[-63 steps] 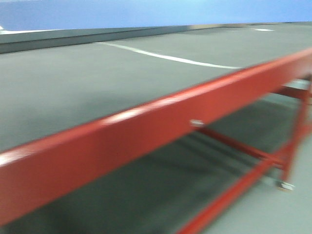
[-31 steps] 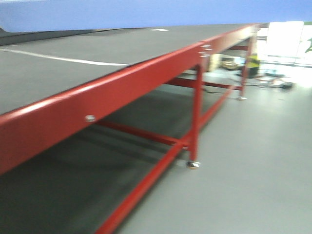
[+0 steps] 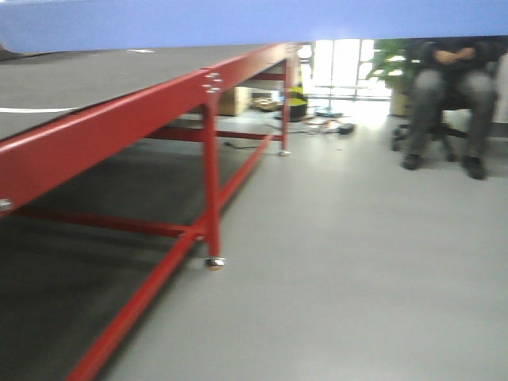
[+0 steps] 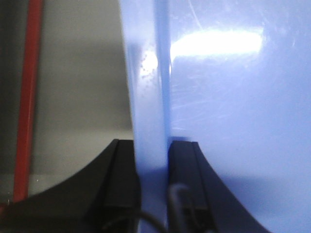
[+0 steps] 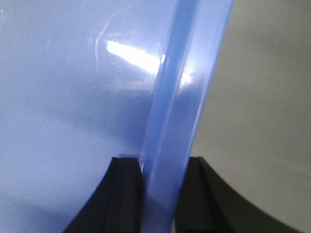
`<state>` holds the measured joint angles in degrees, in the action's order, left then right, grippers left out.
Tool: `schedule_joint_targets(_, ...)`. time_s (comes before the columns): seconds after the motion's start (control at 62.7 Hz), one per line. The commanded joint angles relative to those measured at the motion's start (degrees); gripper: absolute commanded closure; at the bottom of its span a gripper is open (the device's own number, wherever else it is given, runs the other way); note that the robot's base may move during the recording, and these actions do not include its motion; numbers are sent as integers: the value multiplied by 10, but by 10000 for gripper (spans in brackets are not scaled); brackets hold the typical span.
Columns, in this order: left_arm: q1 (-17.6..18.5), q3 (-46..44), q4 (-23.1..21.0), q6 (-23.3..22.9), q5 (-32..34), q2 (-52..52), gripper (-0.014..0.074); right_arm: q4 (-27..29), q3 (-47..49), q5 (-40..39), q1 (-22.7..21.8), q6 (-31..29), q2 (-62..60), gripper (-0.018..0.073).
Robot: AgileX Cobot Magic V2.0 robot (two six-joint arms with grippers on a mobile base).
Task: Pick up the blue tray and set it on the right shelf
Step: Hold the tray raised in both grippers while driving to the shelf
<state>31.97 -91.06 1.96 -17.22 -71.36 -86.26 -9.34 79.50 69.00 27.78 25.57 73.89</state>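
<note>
The blue tray [image 3: 238,20] is held up in the air; its underside fills the top strip of the front view. My left gripper [image 4: 151,160] is shut on the tray's left rim [image 4: 148,87], one black finger on each side of it. My right gripper [image 5: 163,174] is shut on the tray's right rim [image 5: 187,82] the same way. The tray's glossy floor [image 5: 68,97] fills most of both wrist views. The right shelf is out of view.
A red-framed table [image 3: 119,119] with a dark grey mat top runs along the left; its leg [image 3: 211,190] stands on a round metal foot. Grey floor [image 3: 357,262] spreads to the right. A seated person [image 3: 448,87] is at the far right, with boxes and cables beyond.
The front view has swung to the right: the red table slid left and the open floor and the seated person came into view. The tray stays at the top edge.
</note>
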Motion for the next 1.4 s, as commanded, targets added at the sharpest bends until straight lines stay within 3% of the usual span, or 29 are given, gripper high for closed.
schedule_joint_targets(0.0, 8, -14, -1, 17, -51, 20, 645, -4, 16, -40, 3, -21, -19, 503)
schedule_joint_targets(0.734, 8, -14, -1, 17, -51, 20, 645, -4, 16, -40, 3, -21, -19, 503)
schedule_joint_targets(1.388, 8, -14, -27, 17, -51, 20, 645, -4, 16, -40, 3, -21, -19, 503)
